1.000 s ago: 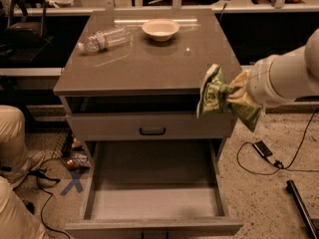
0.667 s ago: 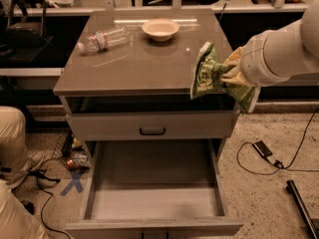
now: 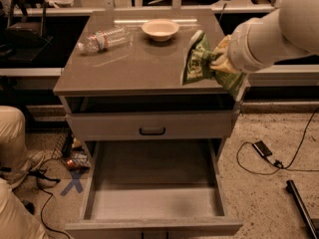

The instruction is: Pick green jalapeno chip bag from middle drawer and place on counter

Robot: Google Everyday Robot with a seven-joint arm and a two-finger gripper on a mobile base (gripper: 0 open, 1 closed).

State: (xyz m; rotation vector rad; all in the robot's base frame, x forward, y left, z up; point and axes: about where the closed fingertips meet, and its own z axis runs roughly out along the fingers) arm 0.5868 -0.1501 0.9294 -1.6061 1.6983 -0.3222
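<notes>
My gripper (image 3: 218,62) is shut on the green jalapeno chip bag (image 3: 197,59) and holds it upright over the right side of the counter (image 3: 129,63), a little above the surface near the right edge. The white arm reaches in from the upper right. The middle drawer (image 3: 152,188) is pulled fully out below, its pale grey floor bare.
A clear plastic water bottle (image 3: 104,39) lies on its side at the counter's back left. A white bowl (image 3: 160,29) stands at the back centre. A shut drawer front with a black handle (image 3: 152,131) sits above the open drawer. Cables lie on the floor; a person's legs show at left.
The gripper has carried the bag up and to the left, from beside the counter's right front edge to over the counter's right side.
</notes>
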